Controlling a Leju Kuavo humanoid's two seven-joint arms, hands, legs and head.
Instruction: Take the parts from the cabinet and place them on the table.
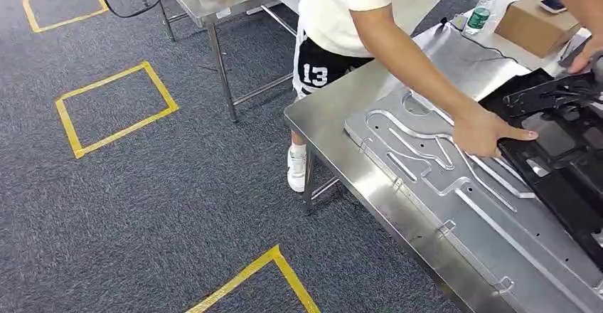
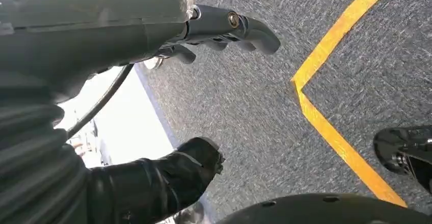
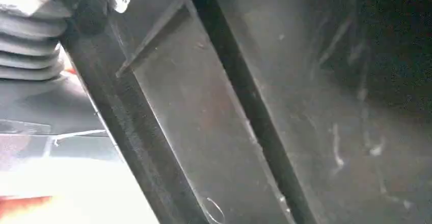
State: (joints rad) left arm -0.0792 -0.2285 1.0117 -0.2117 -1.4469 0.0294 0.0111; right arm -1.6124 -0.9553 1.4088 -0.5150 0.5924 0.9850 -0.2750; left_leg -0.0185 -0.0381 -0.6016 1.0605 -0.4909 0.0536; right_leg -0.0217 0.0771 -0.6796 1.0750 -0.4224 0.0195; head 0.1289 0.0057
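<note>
The left hand [image 2: 204,40] hangs over the grey carpet floor [image 2: 244,112] in the left wrist view; its fingers are curled inward and hold nothing. The right hand's ribbed grey wrist cover [image 3: 25,40] lies close against the large black moulded plastic part [image 3: 254,107]. Its fingers cannot be seen, so whether it grips the part cannot be told.

In the head view the black moulded plastic part [image 1: 562,142] lies at the counter's far right end, partly over the grey machined metal fixture plate [image 1: 427,185] with raised curved ribs. The plate lies flat on the stainless steel counter [image 1: 327,114], running along its near edge. A person's hand [image 1: 487,131] holds the part's edge; the same person's other hand [image 1: 587,57] rests near the part's far side. This probably steadies the part during seating.

Open room lies on the bare plate toward the counter's near left corner. Beyond the near edge is carpet marked with yellow tape [image 1: 114,107]. A brown cardboard box [image 1: 533,21] and a clear plastic bottle [image 1: 482,11] stand at the far edge.
</note>
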